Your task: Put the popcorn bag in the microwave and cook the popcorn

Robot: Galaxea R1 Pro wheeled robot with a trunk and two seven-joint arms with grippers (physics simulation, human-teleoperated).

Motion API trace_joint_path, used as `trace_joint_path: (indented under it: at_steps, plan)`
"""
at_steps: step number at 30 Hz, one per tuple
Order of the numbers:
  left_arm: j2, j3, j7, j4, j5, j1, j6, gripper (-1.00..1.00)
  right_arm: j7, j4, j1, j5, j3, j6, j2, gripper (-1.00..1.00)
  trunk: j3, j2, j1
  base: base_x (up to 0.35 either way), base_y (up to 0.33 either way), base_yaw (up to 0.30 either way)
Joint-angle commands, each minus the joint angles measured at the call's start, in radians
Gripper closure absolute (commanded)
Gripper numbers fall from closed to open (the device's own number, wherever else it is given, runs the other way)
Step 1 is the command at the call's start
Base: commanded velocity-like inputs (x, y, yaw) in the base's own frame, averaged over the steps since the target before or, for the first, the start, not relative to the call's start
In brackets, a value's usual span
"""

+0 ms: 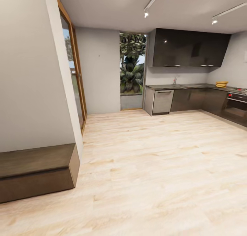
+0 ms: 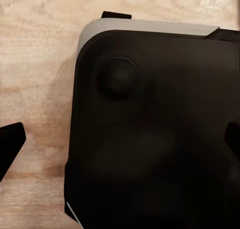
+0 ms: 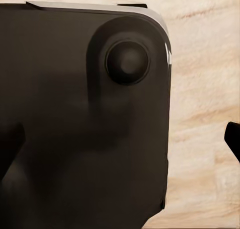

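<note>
The countertop (image 1: 192,86) runs along the far right wall of the kitchen, glossy grey over dark cabinets. Near its right end sits a small tan-yellow folded sack, the popcorn bag (image 1: 221,83), far from me. The microwave is out of view. In the left wrist view my left gripper (image 2: 120,144) hangs over my own black base (image 2: 155,129) and the wood floor, its fingertips (image 2: 11,141) wide apart, open and empty. My right gripper (image 3: 120,144) is likewise open over the base (image 3: 75,114), one fingertip (image 3: 233,139) against the floor.
A dark wooden bench (image 1: 34,170) stands against the wall at near left. Pale wood floor (image 1: 154,167) stretches toward the kitchen. A steel dishwasher front (image 1: 163,101), a built-in oven (image 1: 236,109) and dark upper cabinets (image 1: 188,48) line the kitchen. A tall window (image 1: 132,69) shows plants.
</note>
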Motion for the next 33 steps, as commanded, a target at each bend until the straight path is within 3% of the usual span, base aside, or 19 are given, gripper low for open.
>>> trace_joint_path:
  at_steps: [1,17,20,23,25,33]
  plan:
    - [0.000,0.000,0.001,-0.001,0.008,0.000,-0.001,-1.00,-0.001,0.000,0.000,-0.001,0.000,-0.004,0.000,-1.00,-0.001,0.000,0.000,0.000,0.000,-0.290]
    - [-0.001,0.003,0.001,-0.001,0.015,0.000,-0.002,-1.00,0.008,0.001,0.000,0.005,0.004,0.007,-0.013,-1.00,-0.001,0.000,0.000,0.000,0.000,-0.290]
    - [0.002,0.002,0.002,-0.002,0.046,0.000,-0.002,-1.00,0.009,0.002,0.000,0.006,0.004,0.007,-0.015,-1.00,-0.001,0.000,0.000,0.000,0.000,-0.290]
    - [0.006,0.000,-0.002,-0.002,0.116,0.000,-0.003,-1.00,0.010,0.004,0.000,0.006,0.004,0.007,-0.016,-1.00,-0.001,0.000,0.000,0.000,0.000,-0.290]
    - [0.011,-0.002,-0.011,-0.002,0.143,0.000,-0.004,-1.00,0.010,0.006,0.000,0.006,0.004,0.007,-0.016,-1.00,-0.001,0.000,0.000,0.000,0.000,-0.290]
    - [0.035,-0.002,-0.102,0.001,0.164,0.000,0.000,-1.00,0.010,0.009,0.000,0.006,0.004,0.006,-0.016,-1.00,-0.001,0.000,0.000,0.000,0.000,-0.290]
